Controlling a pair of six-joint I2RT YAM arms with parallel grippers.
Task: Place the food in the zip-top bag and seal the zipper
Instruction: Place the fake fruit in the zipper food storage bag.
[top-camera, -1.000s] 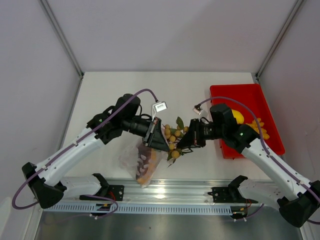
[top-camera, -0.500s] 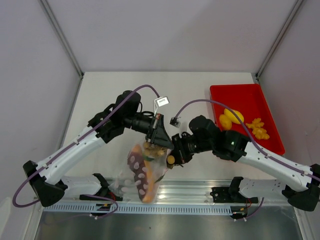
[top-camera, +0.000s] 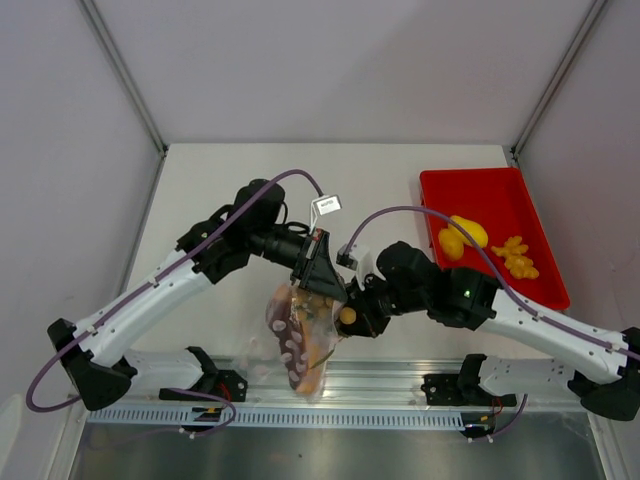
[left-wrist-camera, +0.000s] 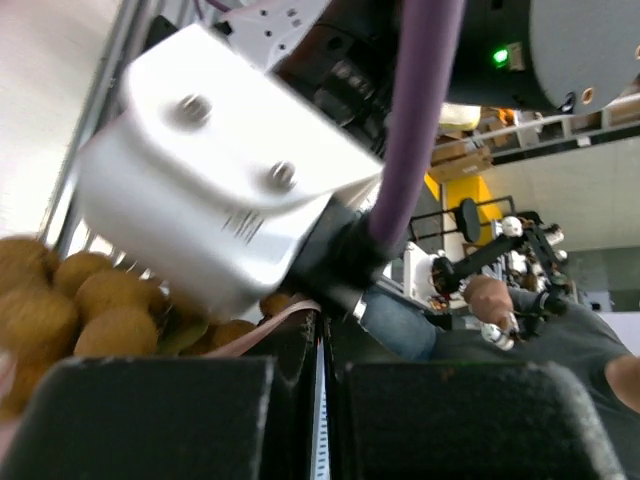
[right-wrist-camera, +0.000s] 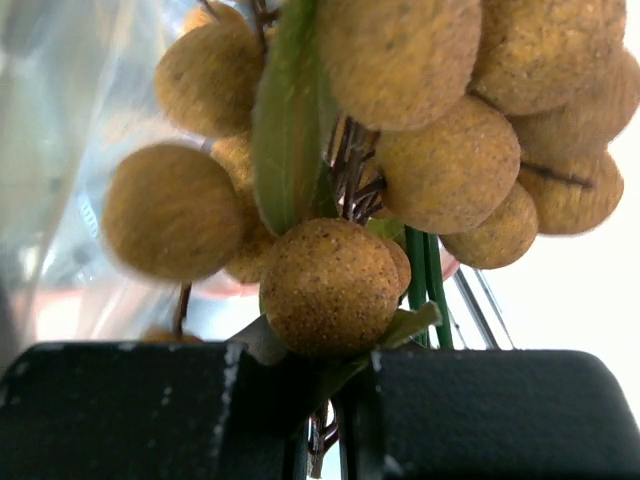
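The zip-top bag (top-camera: 298, 345), clear, hangs from my left gripper by the table's near edge with food inside. My left gripper (top-camera: 322, 277) is shut on its mouth edge. In the left wrist view the pink zipper (left-wrist-camera: 262, 328) runs into the closed left gripper (left-wrist-camera: 322, 352). My right gripper (top-camera: 352, 312) is shut on the stem and leaves of the yellow-brown longan bunch (right-wrist-camera: 330, 285), seen close in the right gripper (right-wrist-camera: 335, 400). The bunch (top-camera: 346, 316) sits at the bag's mouth, against clear plastic (right-wrist-camera: 70, 150). Longans (left-wrist-camera: 60, 300) show beside the left fingers.
The red tray (top-camera: 500, 190) stands at the right with a yellow pepper-like food (top-camera: 460, 235) and a smaller yellow-orange piece (top-camera: 517, 257) in it. An aluminium rail (top-camera: 400, 375) runs along the near edge under the bag. The right arm's housing (left-wrist-camera: 220, 190) crowds the left wrist view.
My right gripper has carried the longan bunch left and down into the bag's mouth. The left gripper has risen slightly, and the bag still hangs from it.
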